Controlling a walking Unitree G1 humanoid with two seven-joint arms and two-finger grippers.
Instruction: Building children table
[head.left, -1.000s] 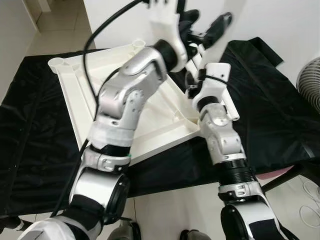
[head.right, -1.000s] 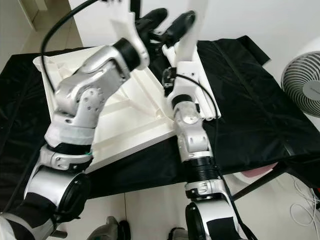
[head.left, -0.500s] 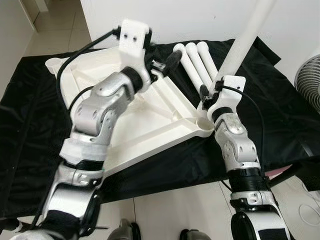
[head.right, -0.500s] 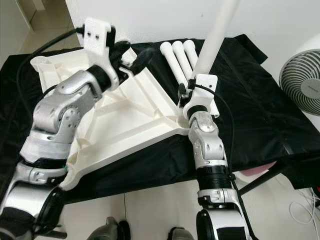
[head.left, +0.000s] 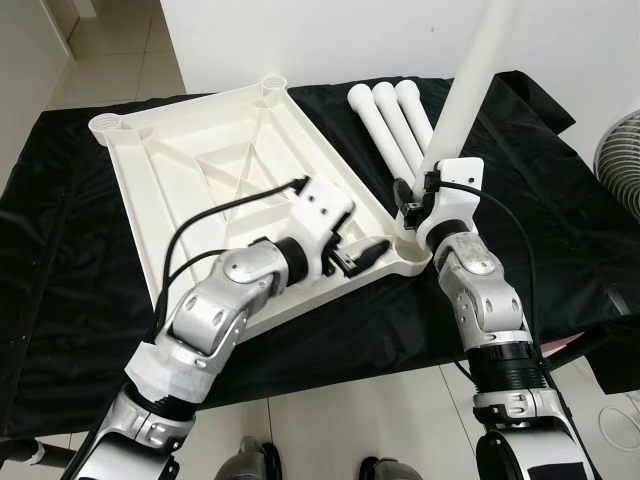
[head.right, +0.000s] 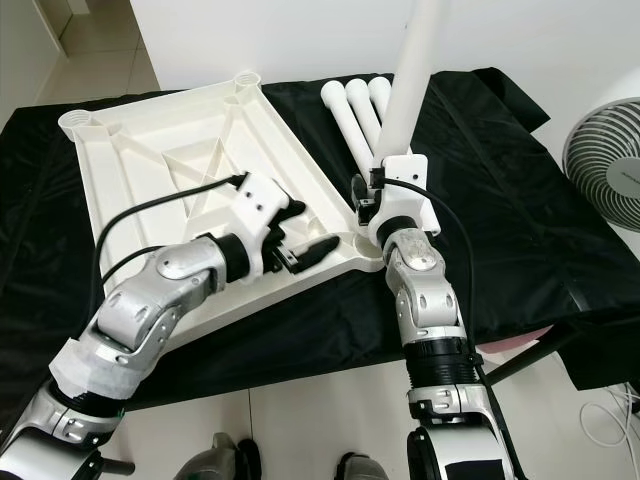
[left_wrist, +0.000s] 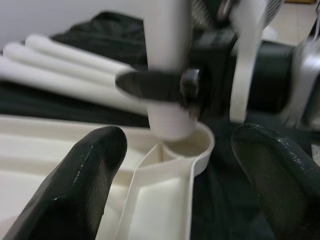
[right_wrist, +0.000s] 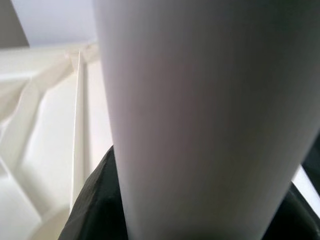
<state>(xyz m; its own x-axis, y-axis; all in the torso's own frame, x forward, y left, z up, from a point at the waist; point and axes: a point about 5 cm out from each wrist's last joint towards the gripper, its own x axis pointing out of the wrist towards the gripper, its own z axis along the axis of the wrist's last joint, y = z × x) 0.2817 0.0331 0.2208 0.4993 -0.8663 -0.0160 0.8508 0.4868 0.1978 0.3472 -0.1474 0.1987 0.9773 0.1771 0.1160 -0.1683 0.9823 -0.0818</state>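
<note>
Left eye view showed the white tabletop (head.left: 210, 170) lying upside down on a black cloth (head.left: 540, 200) spread over the table, ribs facing up. The right hand (head.left: 428, 195) was pinching a white leg (head.left: 468, 95) held almost upright, its lower end right at the corner socket (head.left: 412, 258) nearest the robot's right side. The left hand (head.left: 365, 258) lay low over the tabletop beside that same corner, its fingers spread and holding nothing. Three spare legs (head.left: 392, 125) lay side by side on the cloth, just beyond the held leg. A fan (head.left: 622, 170) stood off to the right.

Right eye view gave the same arrangement, with the two far corner sockets (head.right: 245, 78) of the tabletop showing as bare rings.

Left wrist view looked between its two spread black fingers (left_wrist: 75, 185) at the leg's end hovering just above the socket's rim, not yet seated.

Right wrist view was mostly the leg's white shaft, gripped close, with tabletop ribs behind.

Judging by this, the build was at an early stage: no leg was fitted so far, the first was about to go in, and three more remained, plus turning the table upright.
</note>
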